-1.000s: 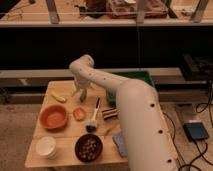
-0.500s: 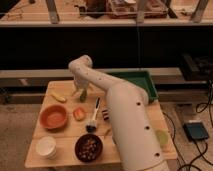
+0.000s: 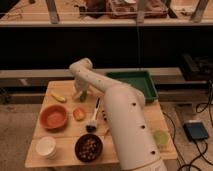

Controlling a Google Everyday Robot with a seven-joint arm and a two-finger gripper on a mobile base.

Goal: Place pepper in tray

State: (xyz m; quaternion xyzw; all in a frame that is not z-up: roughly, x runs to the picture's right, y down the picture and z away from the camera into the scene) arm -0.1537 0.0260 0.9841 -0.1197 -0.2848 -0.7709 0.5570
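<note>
Matt wooden table (image 3: 162, 120) beneath pincer (image 3: 80, 94)

My bench (image 3: 67, 161) carries an orange bowl (image 3: 53, 116), orange-red vegetable (image 3: 79, 114), yellow item (image 3: 58, 97), white cup (image 3: 45, 147), dark filled bowl (image 3: 89, 148) and brush (image 3: 94, 118); my gripper (image 3: 80, 96) sits near the yellow item.

Pincer (image 3: 80, 95) low over table (image 3: 65, 135), left of tray (image 3: 135, 82); left bowl (image 3: 53, 116) front-left of pincer.

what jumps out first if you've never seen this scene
The big white arm fills the middle, reaching back over the table with its gripper low at the back left. Next come the green tray at the back right and the orange bowl on the left.
</note>
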